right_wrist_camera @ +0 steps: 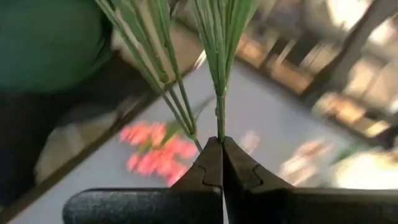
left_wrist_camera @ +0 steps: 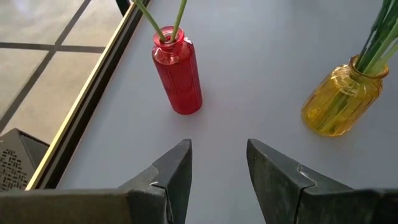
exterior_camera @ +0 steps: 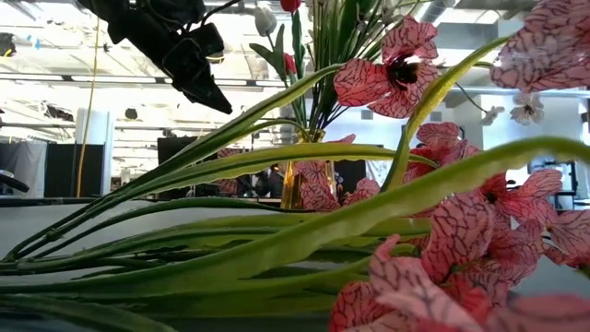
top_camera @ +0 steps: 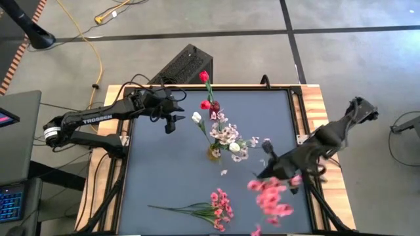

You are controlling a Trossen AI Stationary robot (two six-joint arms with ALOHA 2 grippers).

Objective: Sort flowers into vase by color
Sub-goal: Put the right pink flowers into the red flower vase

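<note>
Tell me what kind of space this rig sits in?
Probably a lab or workshop: bare concrete floor with a yellow cable, a workstation screen beside the table, open ceiling with strip lights.

A yellow cable [top_camera: 92,49] snakes across the grey floor behind the dark table [top_camera: 164,177], which is edged in pale wood. A black ribbed box [top_camera: 184,65] sits on the floor at the table's far edge, and a laptop [top_camera: 12,203] glows off to the left
</note>
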